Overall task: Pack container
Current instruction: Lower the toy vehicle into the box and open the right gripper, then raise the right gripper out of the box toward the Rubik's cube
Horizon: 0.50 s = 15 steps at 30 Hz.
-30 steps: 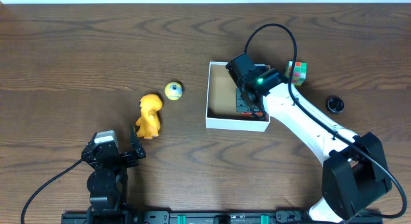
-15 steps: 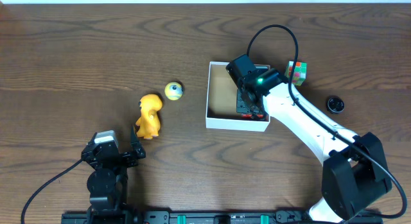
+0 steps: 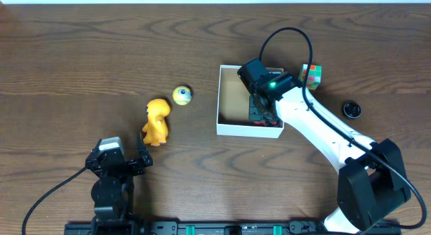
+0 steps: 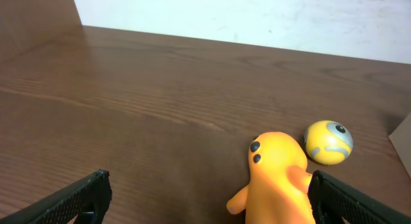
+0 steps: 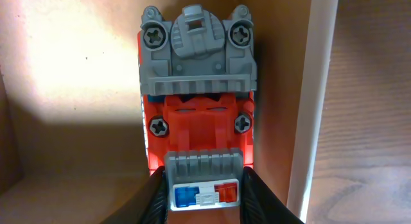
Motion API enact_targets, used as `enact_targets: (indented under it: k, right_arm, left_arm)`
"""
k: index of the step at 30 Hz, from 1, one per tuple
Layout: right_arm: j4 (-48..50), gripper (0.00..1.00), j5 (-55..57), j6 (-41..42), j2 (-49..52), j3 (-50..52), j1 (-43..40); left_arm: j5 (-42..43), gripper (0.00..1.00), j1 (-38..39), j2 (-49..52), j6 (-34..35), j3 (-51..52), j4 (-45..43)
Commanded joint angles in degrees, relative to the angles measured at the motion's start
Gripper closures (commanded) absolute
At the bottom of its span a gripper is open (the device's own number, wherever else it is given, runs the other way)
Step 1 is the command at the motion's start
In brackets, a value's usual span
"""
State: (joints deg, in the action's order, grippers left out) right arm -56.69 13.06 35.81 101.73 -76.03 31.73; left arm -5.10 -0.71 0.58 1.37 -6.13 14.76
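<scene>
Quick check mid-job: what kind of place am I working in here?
Probably a lab-style tabletop test rig: a dark wood table against a white wall, a left arm and right arm mounted at its edge, and small toys such as the yellow figure and a red toy truck in the container.

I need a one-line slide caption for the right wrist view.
Right tool holding a red and grey plastic toy truck inside the shallow white-walled cardboard container.

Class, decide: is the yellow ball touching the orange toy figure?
Apart: the overhead view shows bare table between ball and figure.
</scene>
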Motion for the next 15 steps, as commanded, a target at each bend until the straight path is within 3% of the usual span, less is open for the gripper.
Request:
enact_targets:
  k: [1, 9, 11, 13, 15]
  right_arm:
    - [-0.9, 0.77, 1.3, 1.6, -0.2, -1.1, -0.2]
    - [-1.6, 0.73, 1.3, 1.9, -0.2, -1.1, -0.2]
    - [-1.5, 0.66, 1.4, 1.9, -0.3, -1.1, -0.2]
    - [-1.3, 0.48, 1.4, 1.9, -0.3, -1.1, -0.2]
    - [-1.1, 0.43, 1.4, 1.9, -0.3, -1.1, -0.2]
  left_arm:
    - [-0.5, 0.02, -0.3, -0.3, -0.9, 1.4, 0.3]
    - [-0.5, 0.02, -0.3, -0.3, -0.9, 1.4, 0.3]
    - [-0.5, 0.02, -0.3, -0.3, -0.9, 1.4, 0.3]
    - [-0.5, 0.02, -0.3, -0.3, -0.9, 1.4, 0.3]
    - [-0.5, 0.02, -0.3, -0.3, -0.9, 1.4, 0.3]
